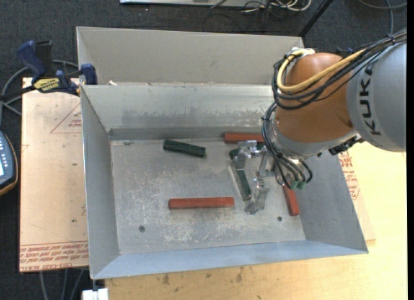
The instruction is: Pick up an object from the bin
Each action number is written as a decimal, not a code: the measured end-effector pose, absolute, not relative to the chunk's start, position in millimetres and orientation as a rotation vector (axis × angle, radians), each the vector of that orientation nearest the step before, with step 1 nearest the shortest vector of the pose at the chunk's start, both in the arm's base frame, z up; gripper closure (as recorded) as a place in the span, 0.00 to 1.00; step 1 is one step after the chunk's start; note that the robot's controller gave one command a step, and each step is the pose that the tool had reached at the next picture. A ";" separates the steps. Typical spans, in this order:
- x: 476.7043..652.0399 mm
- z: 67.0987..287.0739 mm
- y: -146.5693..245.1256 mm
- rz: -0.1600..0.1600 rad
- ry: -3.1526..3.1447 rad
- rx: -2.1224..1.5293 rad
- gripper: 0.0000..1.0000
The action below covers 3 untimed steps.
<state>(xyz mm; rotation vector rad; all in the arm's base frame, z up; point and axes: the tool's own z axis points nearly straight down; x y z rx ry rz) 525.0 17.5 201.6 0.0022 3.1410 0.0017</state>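
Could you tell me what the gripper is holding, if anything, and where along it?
It cannot be told: the gripper is down over a dark green bar at the right of the bin, any grip unclear.

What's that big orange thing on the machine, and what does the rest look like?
That's a rounded orange cover on the wrist, with black and yellowish cables looped over it. The arm is silver-grey with black KUKA lettering; the gripper is slim grey metal.
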 end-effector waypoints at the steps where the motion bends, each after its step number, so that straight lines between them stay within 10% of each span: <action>1: 543.3 84.7 63.3 0.003 3.143 -0.177 0.00; 2: 544.9 89.1 61.6 0.002 3.137 -0.171 1.00; 3: 574.1 205.4 110.9 0.002 3.046 -0.727 1.00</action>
